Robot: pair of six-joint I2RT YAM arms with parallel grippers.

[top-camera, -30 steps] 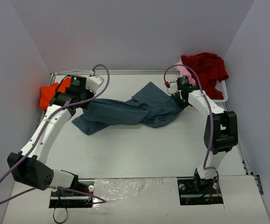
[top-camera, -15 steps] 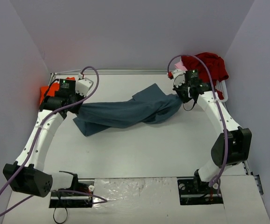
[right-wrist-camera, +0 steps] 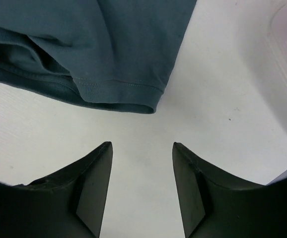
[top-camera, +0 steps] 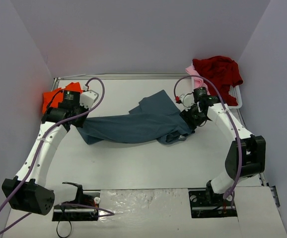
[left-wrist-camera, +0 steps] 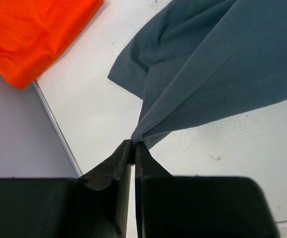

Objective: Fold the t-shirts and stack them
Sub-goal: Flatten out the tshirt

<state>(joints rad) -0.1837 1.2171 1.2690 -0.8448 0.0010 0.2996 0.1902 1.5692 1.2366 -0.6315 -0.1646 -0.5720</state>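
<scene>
Shirt (top-camera: 138, 121), blue-grey, pinched tight at one end by left gripper (left-wrist-camera: 134, 145) (cloth taut from tips). Right gripper (right-wrist-camera: 142, 146) half open, empty, over table (right-wrist-camera: 223, 99) beside hem.

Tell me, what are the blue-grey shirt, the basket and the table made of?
Blue-grey shirt: soft matte knit cloth, probably cotton jersey; it drapes in folds and has a stitched hem. Basket: looks like white, slightly glossy plastic, though little of it shows. Table: hard white matte board, maybe plastic or laminate; fine parallel ridges run across it.
</scene>
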